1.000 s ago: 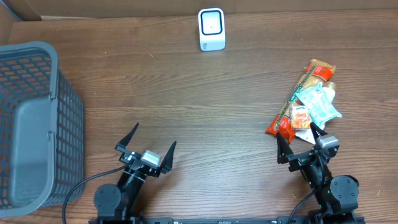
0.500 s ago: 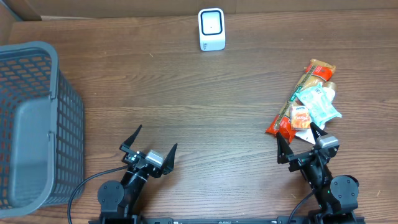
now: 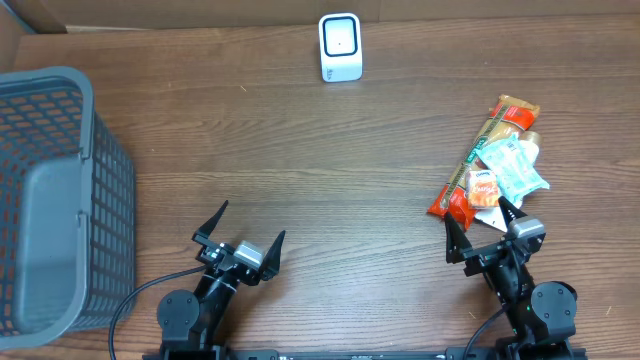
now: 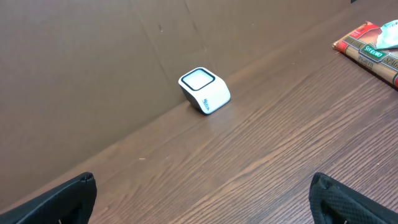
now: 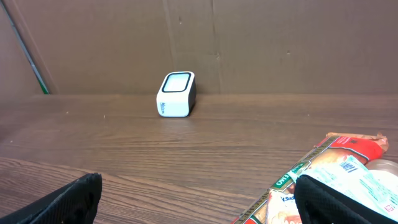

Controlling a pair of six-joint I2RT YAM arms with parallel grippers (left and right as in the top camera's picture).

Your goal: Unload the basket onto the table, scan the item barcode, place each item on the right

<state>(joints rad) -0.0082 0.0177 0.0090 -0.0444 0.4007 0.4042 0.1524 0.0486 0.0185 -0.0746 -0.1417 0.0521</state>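
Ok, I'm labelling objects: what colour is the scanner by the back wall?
The scanner is white with a dark-framed window, clearest in the left wrist view.

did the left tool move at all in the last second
Yes. The left tool has lowered slightly towards the table.

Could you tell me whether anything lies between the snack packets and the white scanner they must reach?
Nothing visible does. The snack packets lie on the right and the scanner at the far edge, with only bare table between them. The open right gripper sits right beside the packets.
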